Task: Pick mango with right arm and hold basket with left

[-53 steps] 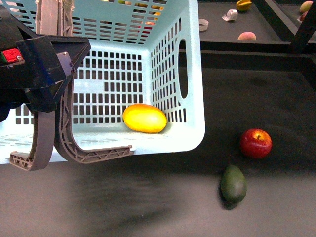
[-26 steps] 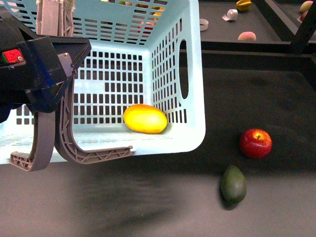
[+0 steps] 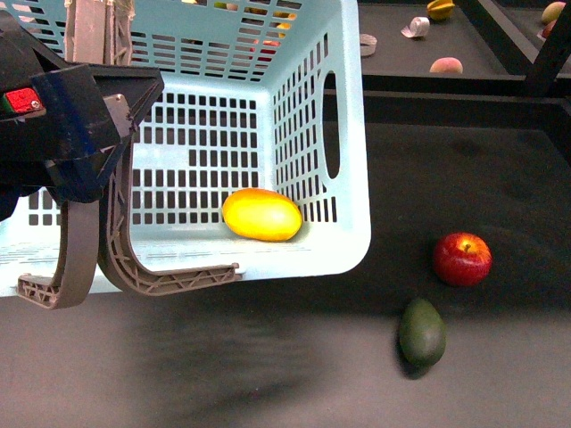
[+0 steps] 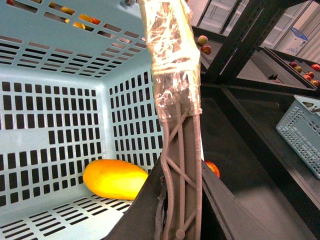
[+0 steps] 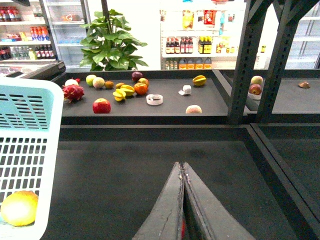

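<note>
The light blue slotted basket [image 3: 343, 160] hangs tilted over the dark table, and the yellow mango [image 3: 261, 215] lies inside it by the near wall. My left gripper [image 3: 80, 134], dark blue with a red mark, is shut on the basket's rim. In the left wrist view the tape-wrapped finger of my left gripper [image 4: 182, 162] runs up the middle, with the mango [image 4: 115, 179] beyond it. My right gripper [image 5: 181, 165] is shut and holds nothing. It hovers over bare table to the right of the basket [image 5: 30, 115] and mango [image 5: 19, 208].
A red apple [image 3: 462, 259] and a dark green avocado [image 3: 421, 332] lie on the table right of the basket. A raised back shelf [image 5: 165, 107] carries several loose fruits. Dark metal posts [image 5: 245, 60] stand at the right, and another blue basket [image 4: 302, 130] sits beyond them.
</note>
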`<control>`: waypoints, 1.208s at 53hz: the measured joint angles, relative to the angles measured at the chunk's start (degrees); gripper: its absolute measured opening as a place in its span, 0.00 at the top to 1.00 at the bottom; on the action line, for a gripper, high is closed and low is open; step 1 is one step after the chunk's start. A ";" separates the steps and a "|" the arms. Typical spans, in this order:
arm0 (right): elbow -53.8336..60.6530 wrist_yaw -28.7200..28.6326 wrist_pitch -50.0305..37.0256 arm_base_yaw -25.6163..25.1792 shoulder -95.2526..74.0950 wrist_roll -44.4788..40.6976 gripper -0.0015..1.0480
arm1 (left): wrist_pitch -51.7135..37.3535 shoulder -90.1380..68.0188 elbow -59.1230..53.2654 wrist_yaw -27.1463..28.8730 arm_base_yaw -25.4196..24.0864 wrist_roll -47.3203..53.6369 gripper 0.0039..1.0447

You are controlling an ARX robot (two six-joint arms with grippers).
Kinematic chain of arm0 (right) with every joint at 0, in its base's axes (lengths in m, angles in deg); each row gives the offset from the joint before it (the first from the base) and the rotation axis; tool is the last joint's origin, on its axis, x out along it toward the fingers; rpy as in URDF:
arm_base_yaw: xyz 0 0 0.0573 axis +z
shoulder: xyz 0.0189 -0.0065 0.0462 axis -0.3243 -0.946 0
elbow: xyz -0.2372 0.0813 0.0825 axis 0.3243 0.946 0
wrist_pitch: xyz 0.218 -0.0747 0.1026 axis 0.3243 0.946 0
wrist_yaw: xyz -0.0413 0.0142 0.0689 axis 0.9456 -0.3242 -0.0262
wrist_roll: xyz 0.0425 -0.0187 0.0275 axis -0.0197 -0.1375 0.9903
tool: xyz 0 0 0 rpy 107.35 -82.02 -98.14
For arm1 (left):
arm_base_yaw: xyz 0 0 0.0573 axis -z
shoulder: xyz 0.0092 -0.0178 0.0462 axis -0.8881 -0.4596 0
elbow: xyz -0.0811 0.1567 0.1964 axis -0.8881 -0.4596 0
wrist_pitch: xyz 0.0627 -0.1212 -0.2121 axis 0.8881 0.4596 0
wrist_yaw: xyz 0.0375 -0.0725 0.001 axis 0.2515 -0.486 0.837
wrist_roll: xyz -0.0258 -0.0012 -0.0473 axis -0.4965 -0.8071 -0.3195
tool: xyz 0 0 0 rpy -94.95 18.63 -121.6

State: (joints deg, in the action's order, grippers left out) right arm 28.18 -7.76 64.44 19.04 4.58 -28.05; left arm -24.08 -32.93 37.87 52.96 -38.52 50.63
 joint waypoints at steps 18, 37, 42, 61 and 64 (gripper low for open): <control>-0.04 -0.07 12.90 0.00 11.10 0.00 0.98 | 0.00 0.00 0.00 -0.02 0.00 0.04 0.89; -0.04 -0.09 13.73 0.00 13.33 0.00 0.98 | 0.00 0.00 0.00 -0.11 0.00 0.04 0.89; -0.04 -0.07 13.73 0.00 13.33 0.00 0.98 | 0.00 0.00 0.00 -0.07 0.00 0.02 0.89; -0.04 -0.07 13.73 0.00 13.33 -0.09 0.66 | 0.00 0.00 0.00 0.00 0.00 0.04 0.89; -0.04 -0.09 13.73 0.00 13.33 -0.09 0.54 | 0.00 0.00 0.00 0.00 0.00 0.02 0.89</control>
State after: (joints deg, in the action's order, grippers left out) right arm 28.14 -7.85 78.17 19.04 17.91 -28.14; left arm -24.08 -32.93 37.87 52.96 -38.52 50.65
